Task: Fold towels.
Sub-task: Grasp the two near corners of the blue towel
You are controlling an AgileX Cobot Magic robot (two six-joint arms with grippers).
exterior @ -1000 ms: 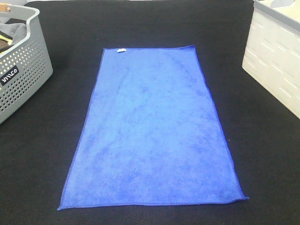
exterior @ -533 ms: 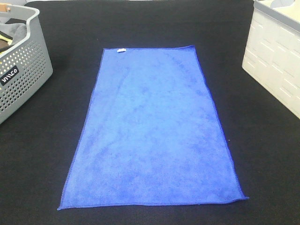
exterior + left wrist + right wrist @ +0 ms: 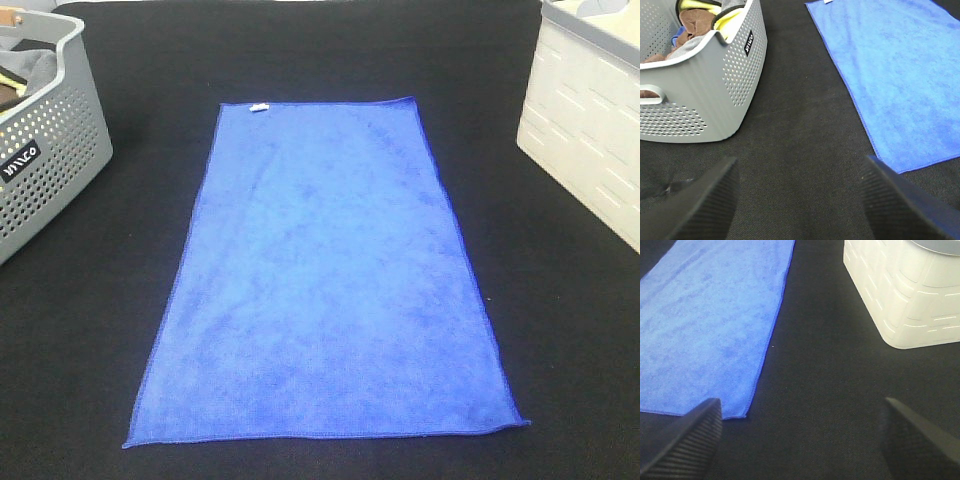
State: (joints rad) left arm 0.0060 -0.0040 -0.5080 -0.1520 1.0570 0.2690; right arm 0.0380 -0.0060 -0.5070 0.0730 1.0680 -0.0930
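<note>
Nothing has moved since the earlier frames: the blue towel lies flat and unfolded on the black table, one near corner just ahead of each gripper. The left gripper and right gripper hang empty, jaws spread wide, likely poised to pinch those corners for the first fold.

1 royal-blue towel lies spread flat and unfolded on the black bench, long axis running from near edge to far edge. A small white tag sits on its far short hem.
</note>
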